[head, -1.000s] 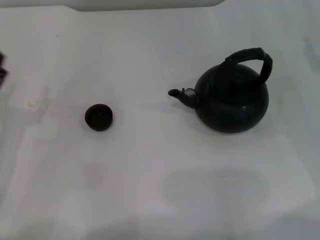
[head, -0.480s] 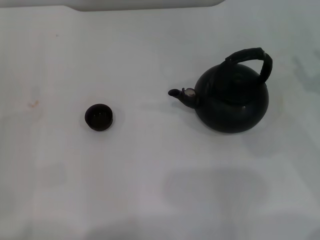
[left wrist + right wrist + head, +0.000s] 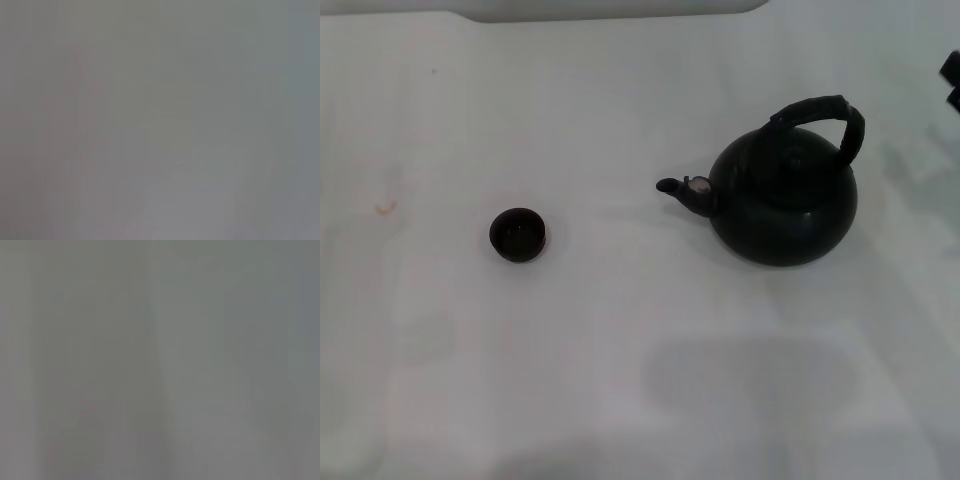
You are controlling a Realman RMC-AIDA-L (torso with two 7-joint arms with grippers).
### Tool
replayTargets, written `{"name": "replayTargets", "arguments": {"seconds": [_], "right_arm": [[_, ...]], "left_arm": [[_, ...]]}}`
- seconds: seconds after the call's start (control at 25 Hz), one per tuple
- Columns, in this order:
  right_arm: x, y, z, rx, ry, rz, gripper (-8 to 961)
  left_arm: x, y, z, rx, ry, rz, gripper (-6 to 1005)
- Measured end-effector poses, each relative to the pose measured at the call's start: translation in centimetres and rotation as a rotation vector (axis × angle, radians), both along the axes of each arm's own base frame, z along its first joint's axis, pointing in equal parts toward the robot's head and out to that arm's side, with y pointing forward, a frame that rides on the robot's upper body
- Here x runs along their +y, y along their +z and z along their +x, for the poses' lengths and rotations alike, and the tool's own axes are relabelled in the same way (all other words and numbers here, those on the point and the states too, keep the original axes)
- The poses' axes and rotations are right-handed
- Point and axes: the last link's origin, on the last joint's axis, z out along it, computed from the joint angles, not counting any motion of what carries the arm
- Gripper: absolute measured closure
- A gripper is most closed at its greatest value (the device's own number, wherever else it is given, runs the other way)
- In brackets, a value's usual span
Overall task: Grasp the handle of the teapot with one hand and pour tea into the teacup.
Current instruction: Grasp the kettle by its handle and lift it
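Right gripper (image 3: 952, 80), barely visible at 2 o'clock from the large round black metal teapot (image 3: 783, 200), state indiscernible; the pot's likely heavy, rigid body suits grasping its ribbed arched handle (image 3: 823, 119).

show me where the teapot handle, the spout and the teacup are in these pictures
handle (image 3: 817, 106), head view, top of the wrapped black arch.
spout (image 3: 672, 187), head view, on the short spout's dark tip, toward the cup.
teacup (image 3: 517, 234), head view, middle of the small dark cup's bowl.
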Motion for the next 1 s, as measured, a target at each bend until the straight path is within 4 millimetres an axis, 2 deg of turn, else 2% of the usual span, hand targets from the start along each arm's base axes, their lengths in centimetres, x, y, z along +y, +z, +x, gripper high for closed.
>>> {"name": "replayTargets", "arguments": {"seconds": [0.64, 0.8, 1.0], "right_arm": [[-3.4, -2.6, -1.0, -0.032, 0.040, -0.167, 269], [-3.4, -3.9, -1.2, -0.067, 0.030, -0.208, 269], [-2.0, -4.7, -1.4, -0.102, -0.007, -0.210, 269]], "left_arm": [[0.2, 0.3, -0.1, 0.004, 0.004, 0.009, 134], [0.3, 0.3, -0.1, 0.003, 0.004, 0.009, 134], [0.4, 0.2, -0.1, 0.003, 0.008, 0.001, 133]]}}
